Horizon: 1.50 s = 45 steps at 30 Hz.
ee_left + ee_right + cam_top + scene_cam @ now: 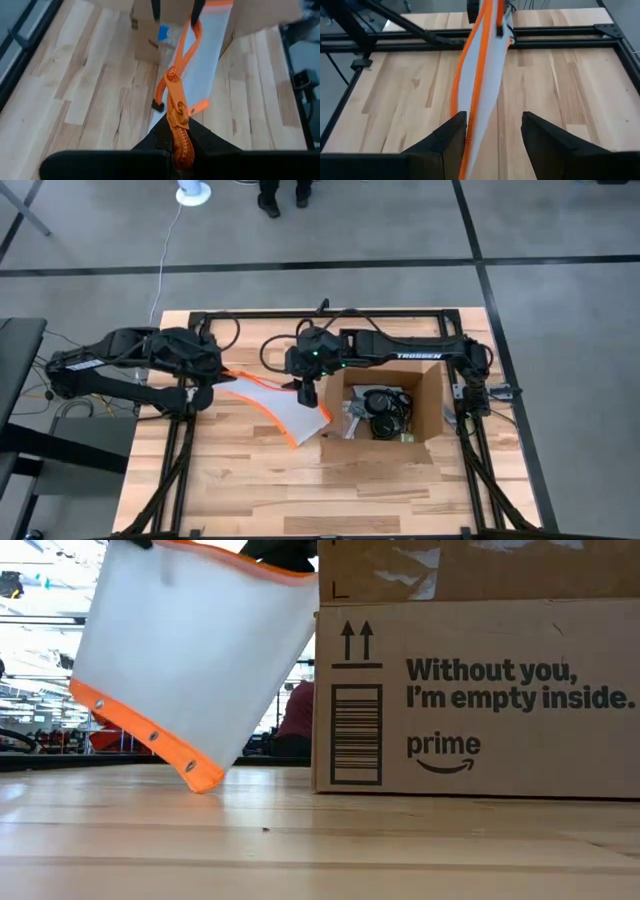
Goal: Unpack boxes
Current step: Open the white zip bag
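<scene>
Cardboard box [432, 423] holds black cables [380, 412], lying open.

A lab: framed wooden table [250, 480] on grey taped concrete floor [560, 220].

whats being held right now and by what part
The left end effector grips the clear pouch by its orange zipper end; the right end effector is open around it.

The box [478, 690] is brown with black print and a barcode, the pouch [190, 660] frosted white with orange edging (zipper orange too), the counter [300, 840] pale wood.
</scene>
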### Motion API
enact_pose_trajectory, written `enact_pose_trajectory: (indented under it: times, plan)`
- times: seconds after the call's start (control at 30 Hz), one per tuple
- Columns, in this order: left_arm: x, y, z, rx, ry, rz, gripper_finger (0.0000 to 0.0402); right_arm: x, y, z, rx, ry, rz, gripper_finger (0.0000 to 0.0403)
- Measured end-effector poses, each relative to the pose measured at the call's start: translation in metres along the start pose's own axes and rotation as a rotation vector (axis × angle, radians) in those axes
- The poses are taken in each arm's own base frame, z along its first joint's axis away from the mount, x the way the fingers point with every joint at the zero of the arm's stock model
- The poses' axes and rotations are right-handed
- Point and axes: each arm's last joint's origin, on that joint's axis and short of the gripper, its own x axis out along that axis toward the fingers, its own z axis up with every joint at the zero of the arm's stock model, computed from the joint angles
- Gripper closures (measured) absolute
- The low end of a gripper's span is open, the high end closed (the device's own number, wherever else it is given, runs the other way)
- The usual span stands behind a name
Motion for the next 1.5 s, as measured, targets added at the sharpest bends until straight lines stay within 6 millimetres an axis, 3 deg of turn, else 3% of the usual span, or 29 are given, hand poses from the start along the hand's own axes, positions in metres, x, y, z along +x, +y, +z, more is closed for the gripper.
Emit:
enact_pose_trajectory:
  times: [0.27,0.5,0.63,0.8,1.07,1.23,1.5]
  plan:
    - [-0.007,0.000,0.004,0.018,-0.037,-0.004,0.0402,0.006,-0.001,-0.007,-0.005,0.056,0.000,0.0247]
    - [-0.007,-0.003,0.006,0.087,-0.054,-0.047,0.0401,0.013,-0.005,-0.016,-0.014,0.126,0.010,0.0390]
    - [-0.004,-0.006,0.014,0.143,-0.100,-0.073,0.0401,0.012,-0.009,-0.017,-0.015,0.127,0.013,0.0401]
    - [0.010,-0.008,0.013,0.213,0.004,-0.071,0.0393,0.010,-0.018,-0.021,-0.002,0.168,-0.003,0.0403]
    - [0.037,-0.007,0.016,0.311,0.177,0.026,0.0312,0.010,-0.019,-0.024,0.004,0.201,-0.003,0.0403]
    - [0.034,-0.006,0.027,0.447,0.190,0.083,0.0285,0.009,-0.019,-0.025,0.010,0.206,-0.004,0.0403]
    - [0.036,-0.009,0.049,0.547,0.097,0.103,0.0285,0.009,-0.021,-0.025,0.032,0.208,-0.009,0.0403]
